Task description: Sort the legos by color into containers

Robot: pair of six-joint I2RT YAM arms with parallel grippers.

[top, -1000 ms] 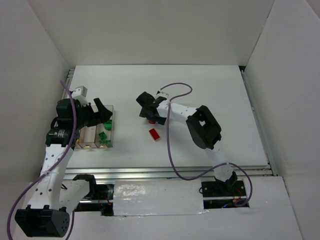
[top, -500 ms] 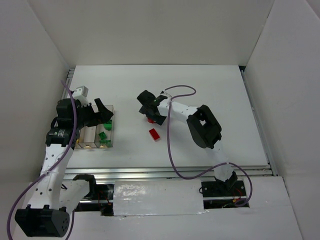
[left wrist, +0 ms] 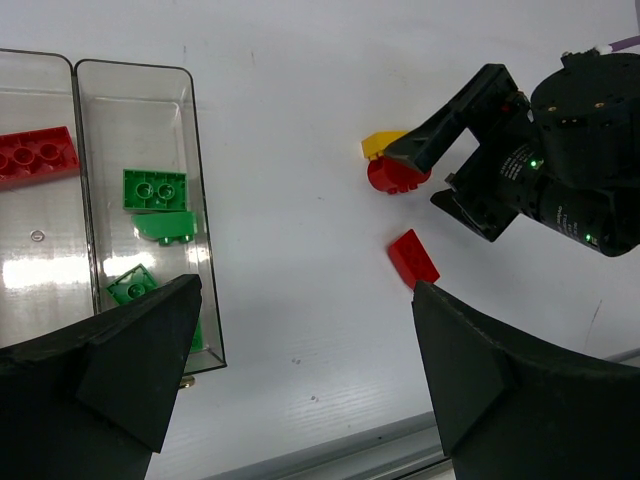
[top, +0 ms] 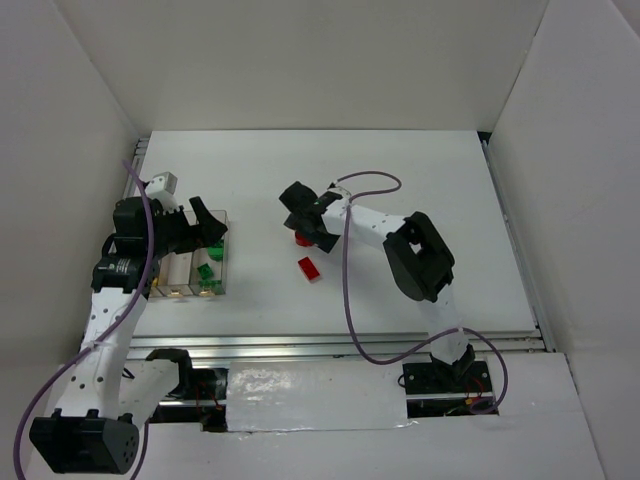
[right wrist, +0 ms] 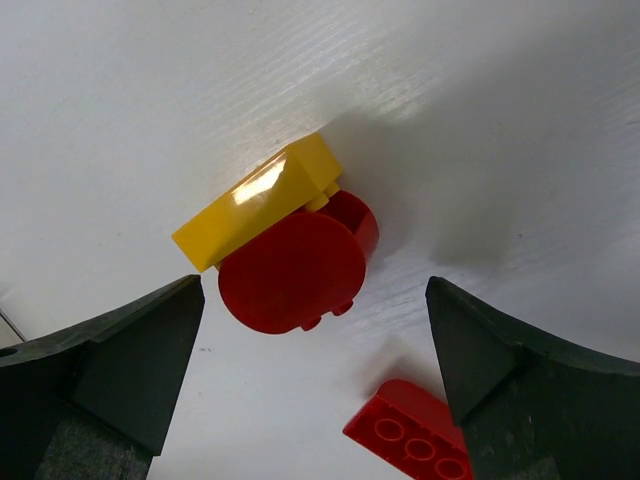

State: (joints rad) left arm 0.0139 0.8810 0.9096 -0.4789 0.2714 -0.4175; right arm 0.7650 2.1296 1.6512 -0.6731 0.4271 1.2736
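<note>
1. Over the bins (left wrist: 190, 150), at the edge facing the loose pieces, the left claw (left wrist: 305, 300) hangs spread wide with nothing in it. It looks parked there rather than working.
2. Inside the bins, the compartment nearest the loose pieces holds green pieces (left wrist: 155, 188). The next one along holds a red brick (left wrist: 35, 158), so the colours are being kept apart.
3. Well away from the bins, on the right arm's side of the white table (top: 430, 180), a round red piece (right wrist: 295, 265) lies touching a yellow piece (right wrist: 262, 200). I cannot tell which overlaps the other.
4. The right claw (right wrist: 312, 290) is wide open and grips nothing. Its fingers stand either side of that pair with the round red piece between them, probably lined up to take it.
5. A loose red brick (right wrist: 410, 430) lies just beside the pair, about as far from the bins.
6. Because the yellow piece touches the red one, closing here could drag or pinch both.
</note>
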